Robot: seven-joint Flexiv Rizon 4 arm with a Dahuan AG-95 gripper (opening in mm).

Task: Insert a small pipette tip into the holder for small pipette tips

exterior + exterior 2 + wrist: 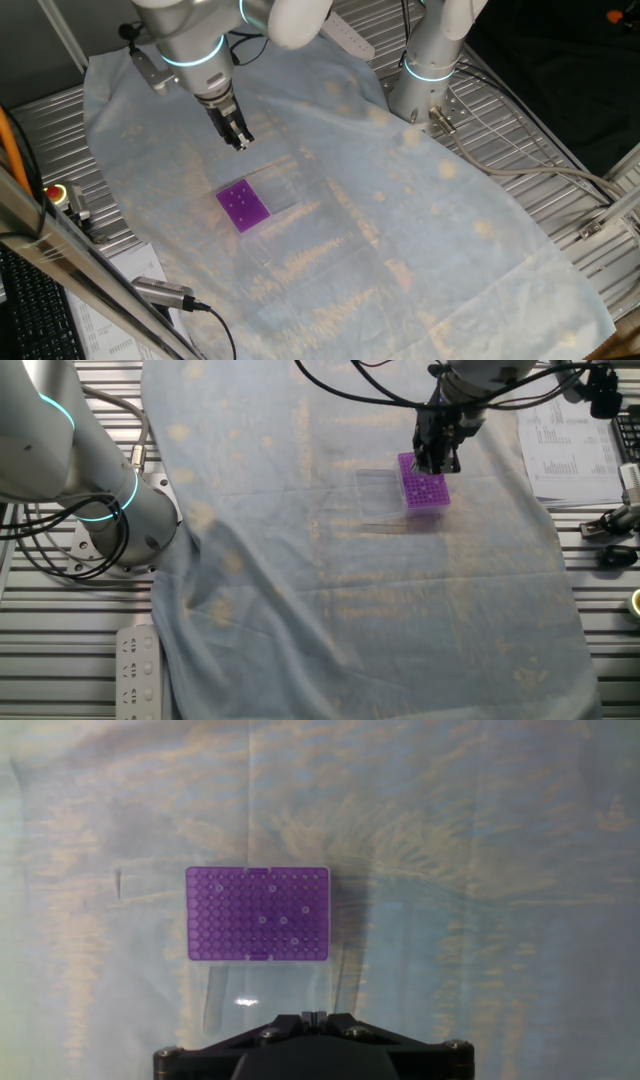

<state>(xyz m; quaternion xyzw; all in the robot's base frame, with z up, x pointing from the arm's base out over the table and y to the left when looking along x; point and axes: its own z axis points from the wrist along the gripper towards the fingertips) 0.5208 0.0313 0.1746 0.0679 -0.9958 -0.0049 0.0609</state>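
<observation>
in one fixed view the tool (238,139) hangs above the cloth-covered desk (400,220), and the purple holder (243,206) lies flat at about 6 o'clock from it, apart. in the other fixed view the tool (437,458) stands over the far edge of the holder (424,488), probably lining up for insertion. in the hand view the holder (258,914) is at 11 o'clock from the fingers (313,1016); they look closed, but i cannot tell if a tip is held.

A pale, wrinkled cloth (400,230) with faint tan blotches covers the slatted metal bench (520,130). Printed paper sheets (570,445) lie at one edge, and a red button (55,192) sits beside another.
</observation>
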